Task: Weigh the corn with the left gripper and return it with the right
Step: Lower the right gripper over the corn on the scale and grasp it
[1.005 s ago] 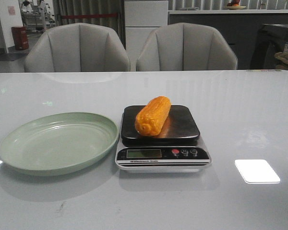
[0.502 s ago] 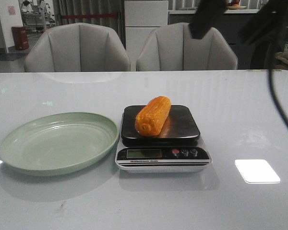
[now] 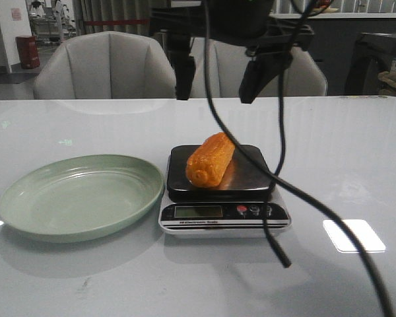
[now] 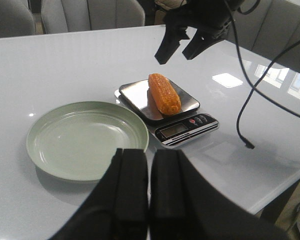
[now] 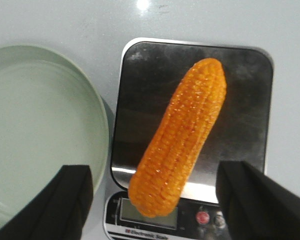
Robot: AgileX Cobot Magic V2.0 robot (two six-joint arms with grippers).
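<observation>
The corn lies lengthwise on the black platform of the scale, one end over the display. My right gripper hangs open well above it, its two fingers spread wider than the cob. From the right wrist, the corn shows between and below the open fingers, untouched. In the left wrist view my left gripper is shut and empty, held back near the table's front edge, looking at the corn and the right gripper beyond it. The front view does not show the left gripper.
A pale green plate sits empty just left of the scale. Black cables from the right arm dangle over the scale's right side and down toward the table front. Two grey chairs stand behind the table.
The right arm has swung in from the upper right to above the scale, trailing its cables in front of it. The corn has not moved.
</observation>
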